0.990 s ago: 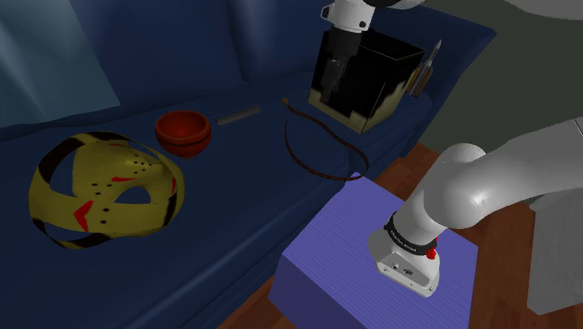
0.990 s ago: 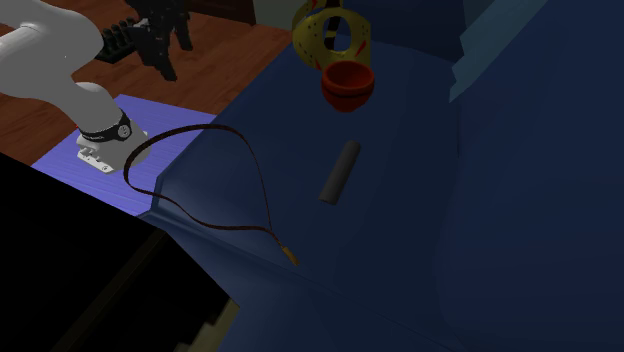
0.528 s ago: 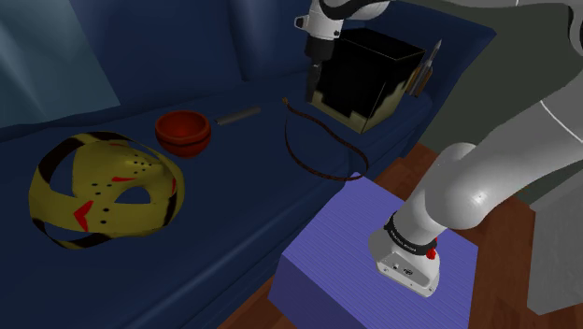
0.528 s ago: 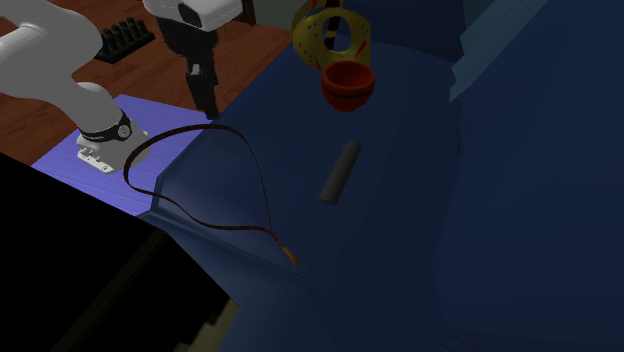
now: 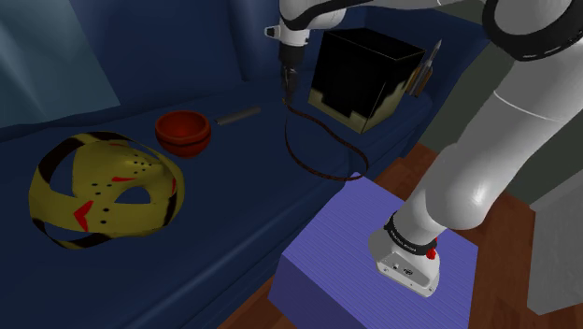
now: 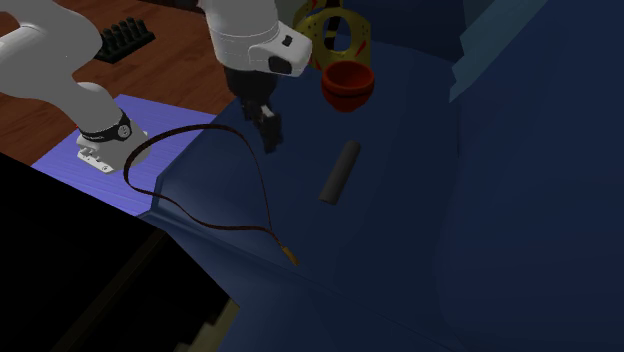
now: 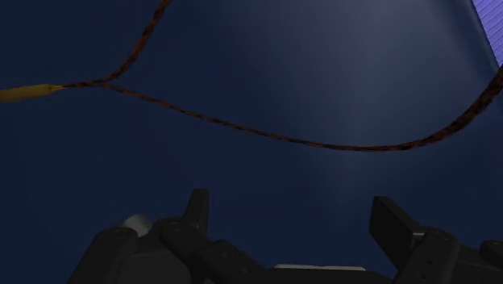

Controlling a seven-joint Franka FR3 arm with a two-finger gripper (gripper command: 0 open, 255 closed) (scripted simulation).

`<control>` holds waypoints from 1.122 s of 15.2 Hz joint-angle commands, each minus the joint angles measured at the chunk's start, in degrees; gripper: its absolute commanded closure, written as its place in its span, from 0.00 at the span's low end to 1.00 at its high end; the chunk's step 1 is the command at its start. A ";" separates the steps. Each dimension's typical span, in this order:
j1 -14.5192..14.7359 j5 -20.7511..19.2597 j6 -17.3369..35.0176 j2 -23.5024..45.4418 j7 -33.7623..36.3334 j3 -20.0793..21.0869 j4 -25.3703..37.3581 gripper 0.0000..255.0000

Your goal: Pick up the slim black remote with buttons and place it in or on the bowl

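The remote is a slim, dark grey bar lying flat on the blue sofa seat, well back from the seat's front edge, and no buttons can be made out on it. The bowl is a small, round, red-orange one standing upright on the same seat. It sits near one end of the remote but apart from it.

Detail on the remote is too small.
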 commanded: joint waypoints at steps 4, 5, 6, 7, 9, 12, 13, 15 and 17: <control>-0.25 1.21 0.56 11.64 -11.02 0.94 10.69 0.00; -0.34 1.35 0.47 13.92 -12.95 1.31 13.01 0.00; -0.43 1.44 0.32 16.20 -14.81 1.72 15.40 0.00; -0.52 1.48 0.11 18.47 -16.61 2.15 17.86 0.00; -0.66 1.42 -0.49 23.03 -20.04 3.09 23.00 0.00; -0.71 1.00 -1.86 29.96 -24.81 4.60 31.34 0.00; -0.67 0.77 -2.46 32.33 -26.32 5.12 34.33 0.00; -0.65 0.74 -1.89 32.93 -26.62 5.23 34.36 0.00; -0.64 0.78 -0.50 33.22 -26.65 5.26 33.26 0.00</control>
